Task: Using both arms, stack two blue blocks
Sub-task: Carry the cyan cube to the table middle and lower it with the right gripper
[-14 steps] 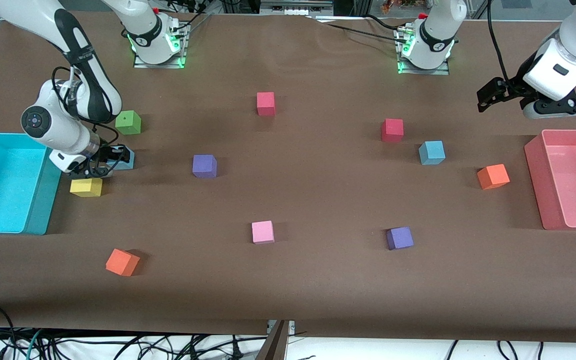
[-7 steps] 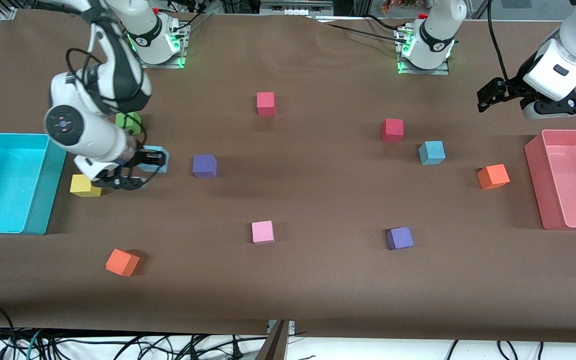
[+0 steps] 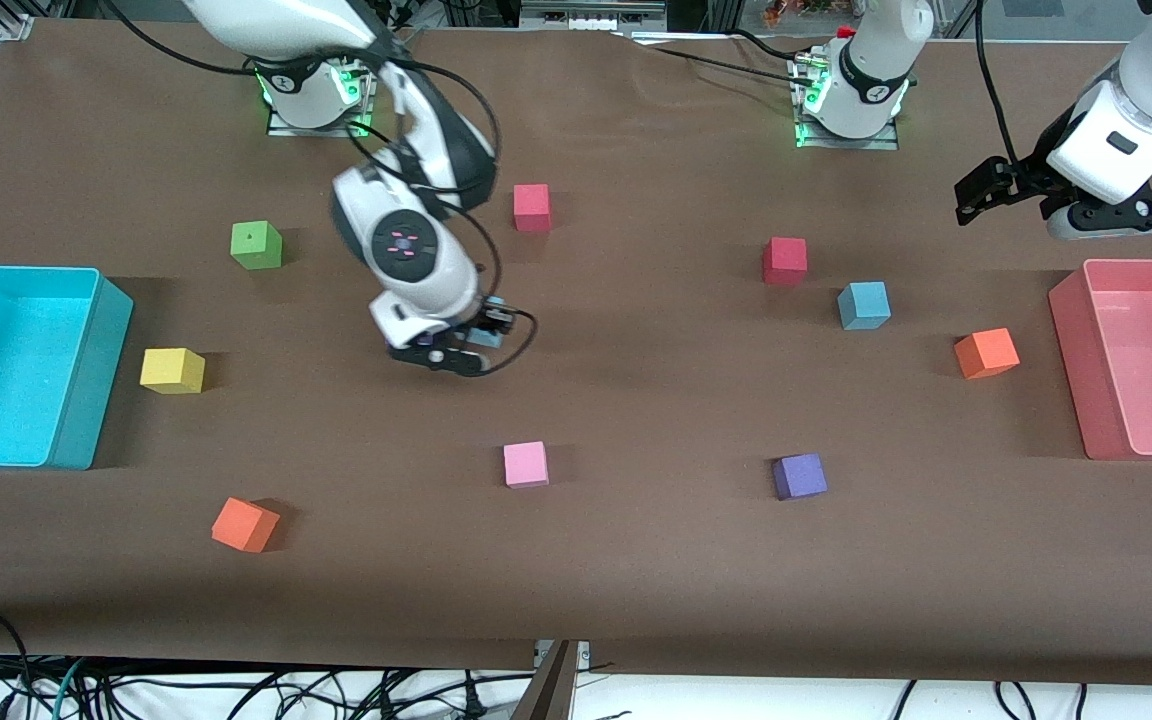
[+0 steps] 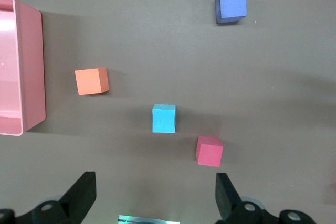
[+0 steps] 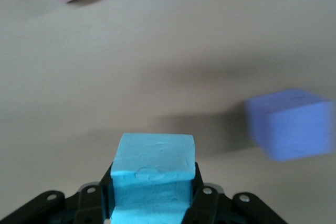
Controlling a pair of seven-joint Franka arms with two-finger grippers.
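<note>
Between the right gripper's clamped jaws, one blue block; left gripper idle, jaws apart.

Two white jointed arms, black joint bands. Right arm: round wrist cap with pink dot markings, black cables looping along the forearm, black pincer. Left arm: white housing with dark slot, black cable, black pincer. Bases glow green, red buttons on top.
</note>
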